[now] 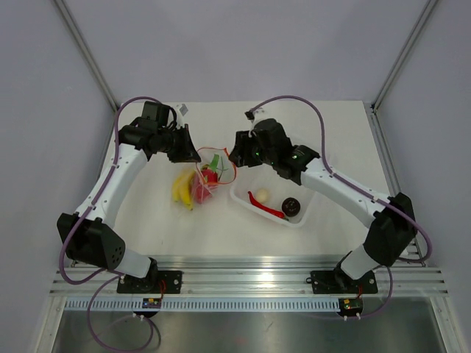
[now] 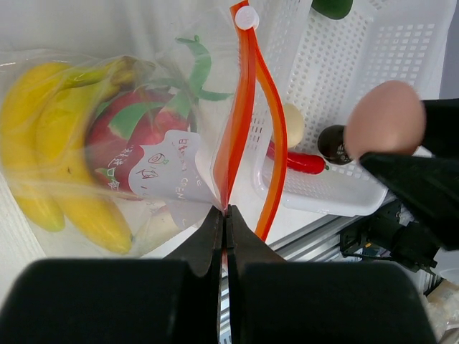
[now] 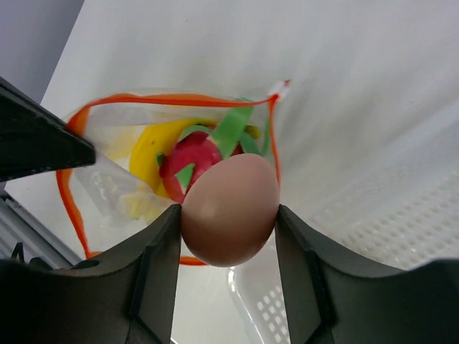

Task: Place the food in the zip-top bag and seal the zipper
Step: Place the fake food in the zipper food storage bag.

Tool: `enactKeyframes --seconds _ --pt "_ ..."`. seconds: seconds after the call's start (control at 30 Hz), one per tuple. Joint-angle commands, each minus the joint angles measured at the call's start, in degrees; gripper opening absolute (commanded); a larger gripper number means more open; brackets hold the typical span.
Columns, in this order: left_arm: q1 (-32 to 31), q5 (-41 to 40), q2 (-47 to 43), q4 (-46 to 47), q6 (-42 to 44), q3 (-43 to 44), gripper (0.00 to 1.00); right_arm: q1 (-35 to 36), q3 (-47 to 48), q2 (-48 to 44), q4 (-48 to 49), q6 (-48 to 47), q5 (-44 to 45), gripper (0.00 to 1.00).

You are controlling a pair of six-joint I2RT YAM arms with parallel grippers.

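The zip-top bag [image 1: 200, 184] lies on the table with a yellow banana [image 2: 57, 165] and a pink-red dragon fruit [image 2: 122, 143] inside. My left gripper [image 2: 226, 211] is shut on the orange-red zipper [image 2: 240, 107] and holds one side of the mouth up, so the mouth gapes. My right gripper [image 3: 228, 213] is shut on a tan egg [image 3: 229, 197], held just above the open mouth [image 3: 165, 99]. The red chilli [image 1: 266, 205], a whitish piece [image 1: 263, 194] and a dark round fruit [image 1: 291, 207] lie in the tray. The green avocado [image 2: 331, 7] shows at the tray's far end.
The white perforated tray [image 1: 239, 195] stands right of the bag, close beside its mouth. The two grippers [image 1: 193, 156] [image 1: 234, 154] are a short gap apart over the bag. The table's metal front rail [image 1: 250, 276] runs below the tray in the left wrist view.
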Motion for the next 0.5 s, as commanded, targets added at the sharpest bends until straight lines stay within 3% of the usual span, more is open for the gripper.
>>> enactKeyframes --seconds 0.0,0.1,0.2,0.23,0.33,0.47 --pt "-0.2 2.31 -3.61 1.5 0.66 2.17 0.0 3.21 6.53 5.45 0.6 1.27 -1.45 0.31" --pt "-0.2 2.31 -4.22 1.23 0.93 1.91 0.0 4.62 9.88 10.29 0.77 1.62 -5.05 0.31" --pt "-0.2 2.83 -4.75 1.49 1.1 1.47 0.0 5.42 16.71 15.12 -3.08 0.31 -9.88 0.45" --pt "-0.2 2.83 -4.93 1.49 1.02 1.38 0.0 5.33 17.61 16.61 -4.49 -0.13 -10.41 0.66" --pt "-0.2 3.19 -4.93 1.67 1.02 1.03 0.0 5.33 14.91 14.27 -3.37 -0.75 -7.8 0.87" --pt "-0.2 3.62 -4.84 2.11 0.75 0.67 0.0 4.11 10.86 9.87 -3.18 -1.63 -3.04 0.91"
